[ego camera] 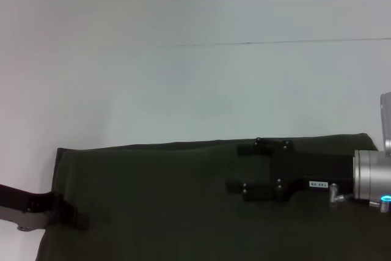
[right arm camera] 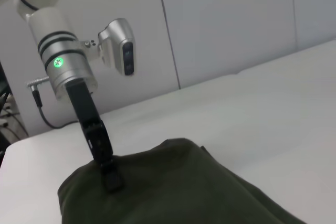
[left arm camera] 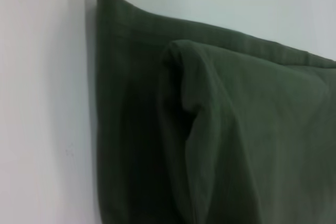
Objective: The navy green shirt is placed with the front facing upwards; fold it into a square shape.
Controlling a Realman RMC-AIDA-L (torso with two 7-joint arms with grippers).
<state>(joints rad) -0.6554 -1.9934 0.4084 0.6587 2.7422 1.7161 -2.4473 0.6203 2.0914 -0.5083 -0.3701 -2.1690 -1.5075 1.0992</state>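
looking at it, the navy green shirt [ego camera: 183, 206] lay on the white table [ego camera: 183, 90], long axis running across between both arms. left gripper [ego camera: 76, 219] sat at the left edge, apparently pinching a raised fold, but i couldn't tell for sure. right gripper [ego camera: 241, 169] hovered over the right half, fingers spread, holding nothing, so the left looked nearer.

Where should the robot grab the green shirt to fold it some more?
Probably the shirt's thick folded edge on the robot's left, coming in from that side. There the layers stack and stand slightly raised off the table, and the left gripper is already at it. The right gripper hovers open above.
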